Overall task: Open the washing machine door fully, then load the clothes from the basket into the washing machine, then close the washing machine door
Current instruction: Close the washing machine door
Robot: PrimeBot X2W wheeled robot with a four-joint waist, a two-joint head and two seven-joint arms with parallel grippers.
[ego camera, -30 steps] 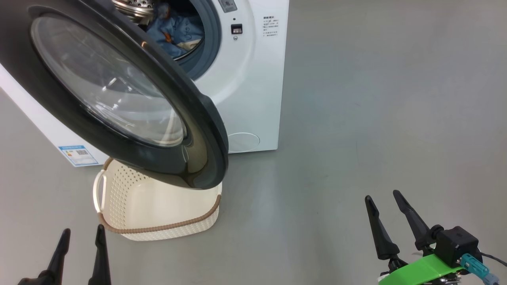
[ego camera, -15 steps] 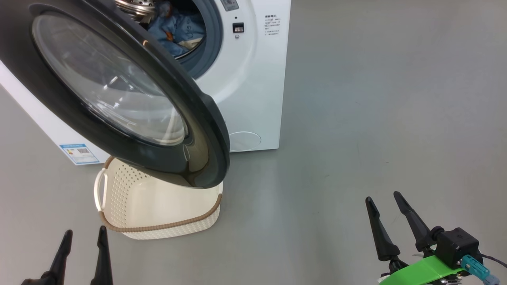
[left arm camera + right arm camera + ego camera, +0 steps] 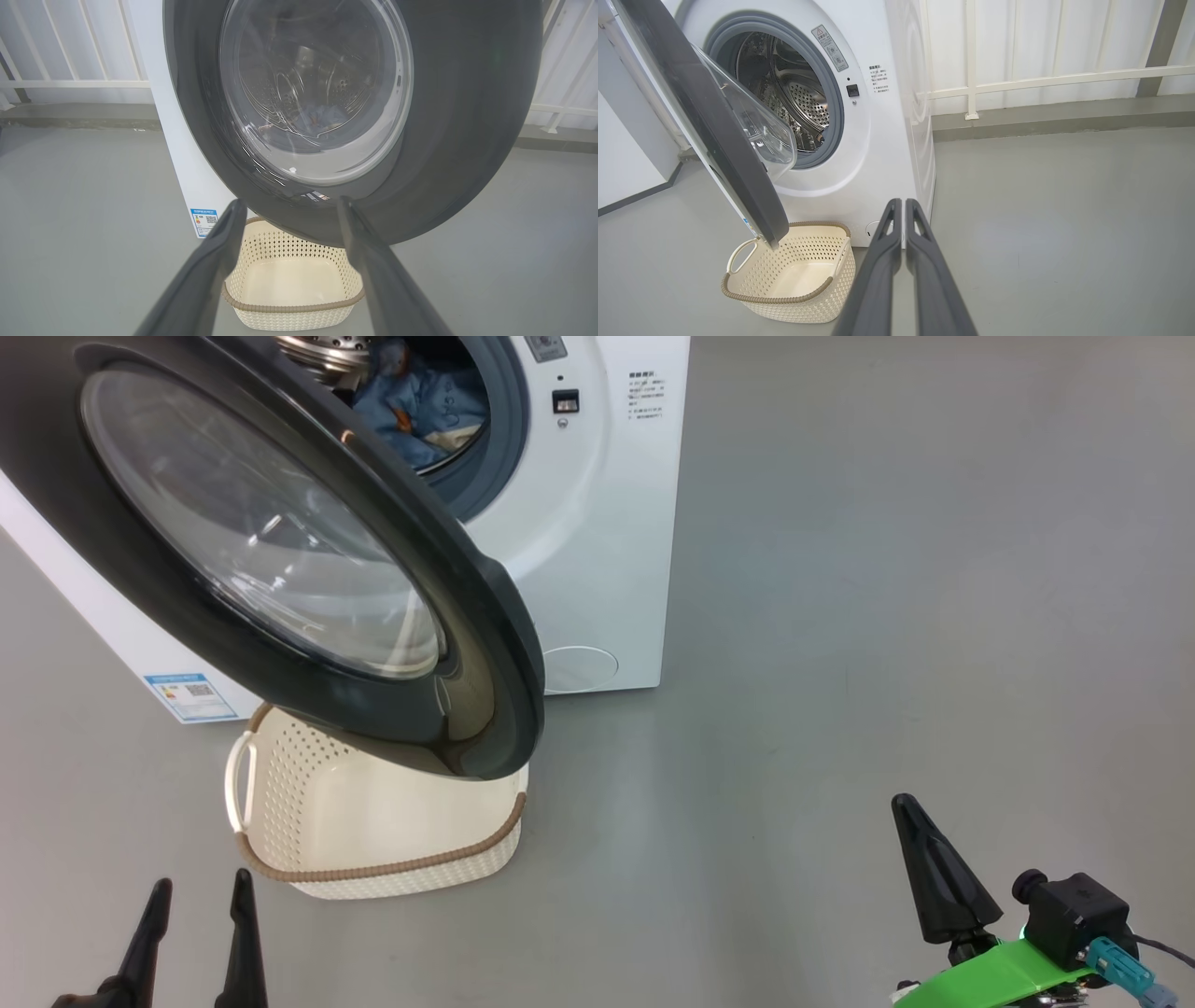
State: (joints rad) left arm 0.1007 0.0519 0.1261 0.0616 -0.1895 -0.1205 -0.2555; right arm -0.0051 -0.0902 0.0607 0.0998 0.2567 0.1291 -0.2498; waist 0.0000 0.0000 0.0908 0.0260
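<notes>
So the clothes point(image 3: 420, 411) sit inside the washing machine point(image 3: 597, 523), and the basket point(image 3: 373, 873) just in front of it looks empty, so loading seems done. The washing machine door point(image 3: 280, 551) hangs swung out over the basket. Left gripper point(image 3: 202, 879), fingers spread and empty, faces the door's outer side without touching. Right gripper point(image 3: 903, 203) is pinched closed on nothing, well off the machine's front.

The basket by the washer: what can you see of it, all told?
The basket is a small rectangular tub of cream plastic, its walls perforated, with a brown woven-look rim and white loop handles. It stands upright and empty on the grey floor, just before the washing machine, partly beneath the open washing machine door.
</notes>
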